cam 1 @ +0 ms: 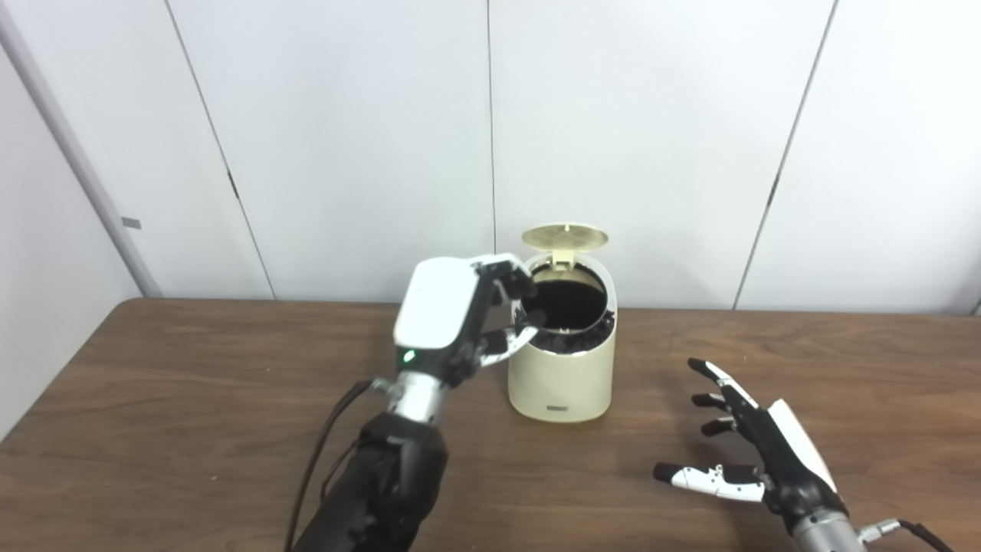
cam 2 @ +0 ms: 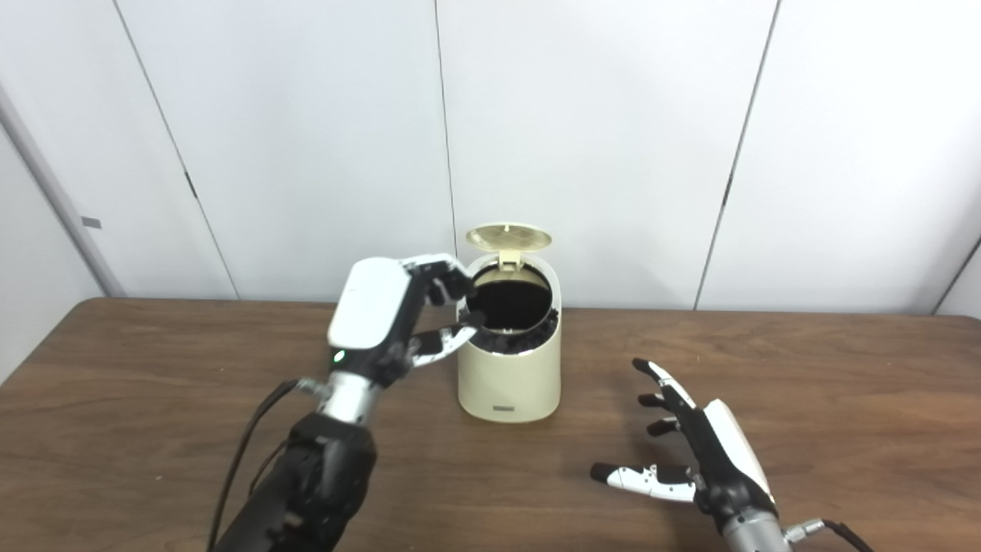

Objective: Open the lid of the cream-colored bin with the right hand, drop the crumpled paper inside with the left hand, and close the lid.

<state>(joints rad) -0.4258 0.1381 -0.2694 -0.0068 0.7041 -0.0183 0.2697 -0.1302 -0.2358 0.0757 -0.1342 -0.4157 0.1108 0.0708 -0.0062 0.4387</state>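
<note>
The cream-colored bin (cam 1: 561, 377) stands on the wooden table, a little behind centre. Its round lid (cam 1: 565, 237) is flipped up at the back, and the dark opening (cam 1: 568, 303) shows. My left hand (cam 1: 454, 316) is raised at the bin's left rim. Its fingers and thumb are apart and reach over the edge of the opening, with nothing visible between them. No crumpled paper is in view; the inside of the bin is too dark to tell. My right hand (cam 1: 755, 448) hovers low over the table to the right of the bin, open and empty, palm turned left.
The wooden table (cam 1: 191, 399) runs across the whole view, and its left edge shows at the far left. White wall panels (cam 1: 345, 138) stand directly behind the bin. A black cable (cam 1: 322, 445) hangs along my left forearm.
</note>
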